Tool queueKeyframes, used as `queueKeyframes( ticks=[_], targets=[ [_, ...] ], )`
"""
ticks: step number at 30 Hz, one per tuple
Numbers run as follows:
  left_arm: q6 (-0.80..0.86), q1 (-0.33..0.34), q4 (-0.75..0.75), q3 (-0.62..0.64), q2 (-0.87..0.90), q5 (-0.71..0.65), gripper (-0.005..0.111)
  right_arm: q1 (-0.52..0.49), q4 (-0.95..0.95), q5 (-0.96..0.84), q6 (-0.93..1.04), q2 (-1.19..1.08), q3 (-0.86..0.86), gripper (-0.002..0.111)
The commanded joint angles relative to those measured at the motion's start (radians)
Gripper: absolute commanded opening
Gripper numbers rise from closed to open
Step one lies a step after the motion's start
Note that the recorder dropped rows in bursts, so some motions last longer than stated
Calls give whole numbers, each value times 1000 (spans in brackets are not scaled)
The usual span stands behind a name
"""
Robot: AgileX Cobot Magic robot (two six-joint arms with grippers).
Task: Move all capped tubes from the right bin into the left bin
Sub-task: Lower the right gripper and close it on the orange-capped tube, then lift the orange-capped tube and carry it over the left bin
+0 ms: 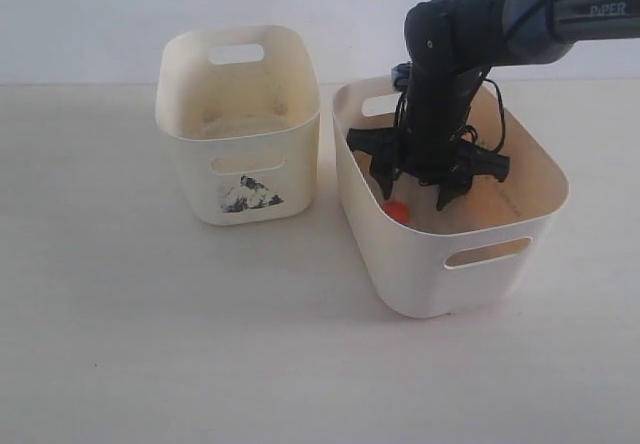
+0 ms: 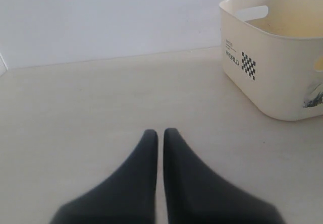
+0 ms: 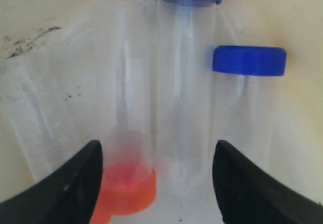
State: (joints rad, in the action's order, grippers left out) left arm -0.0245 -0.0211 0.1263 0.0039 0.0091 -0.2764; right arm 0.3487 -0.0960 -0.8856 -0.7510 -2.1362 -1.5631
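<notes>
Low in the right bin (image 1: 450, 284), the right gripper (image 3: 157, 148) gapes wide, the orange-capped tube (image 3: 128, 181) and a blue-capped tube (image 3: 184, 82) side by side between its fingers, the second blue-capped tube (image 3: 248, 61) before one fingertip, so closing could pinch two or jam.

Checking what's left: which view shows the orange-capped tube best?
The right wrist view: the orange-capped tube lies close up, cap and clear body visible. The exterior view shows only its cap inside the larger bin; the left wrist view misses it.
</notes>
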Motion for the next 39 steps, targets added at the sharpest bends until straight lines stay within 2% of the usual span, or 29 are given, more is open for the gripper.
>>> queueKeyframes(
  ticks=[1, 7, 10, 12, 14, 28, 32, 35, 39],
  targets=[
    [-12, 1, -7, -4, -2, 15, 4, -1, -15, 6, -6, -28, -4, 61],
    [-12, 1, -7, -4, -2, 15, 4, -1, 11, 6, 7, -68, -4, 58],
    [-12, 1, -7, -4, -2, 15, 4, -1, 9, 10, 7, -70, -4, 37],
    [-12, 1, -7, -4, -2, 15, 4, -1, 9, 9, 7, -68, -4, 15],
    [-12, 1, -7, -4, -2, 15, 4, -1, 9, 4, 7, -61, -4, 0],
    [-12, 1, -7, -4, -2, 15, 4, -1, -5, 23, 7, 54, -6, 1],
    [-12, 1, -7, -4, -2, 15, 4, -1, -5, 28, 73, 65, -6, 2],
    [-12, 1, -7, -4, -2, 15, 4, -1, -2, 18, 135, 65, -6, 17],
    [-12, 1, -7, -4, -2, 15, 4, -1, -2, -3, 175, 65, -4, 59]
  ],
)
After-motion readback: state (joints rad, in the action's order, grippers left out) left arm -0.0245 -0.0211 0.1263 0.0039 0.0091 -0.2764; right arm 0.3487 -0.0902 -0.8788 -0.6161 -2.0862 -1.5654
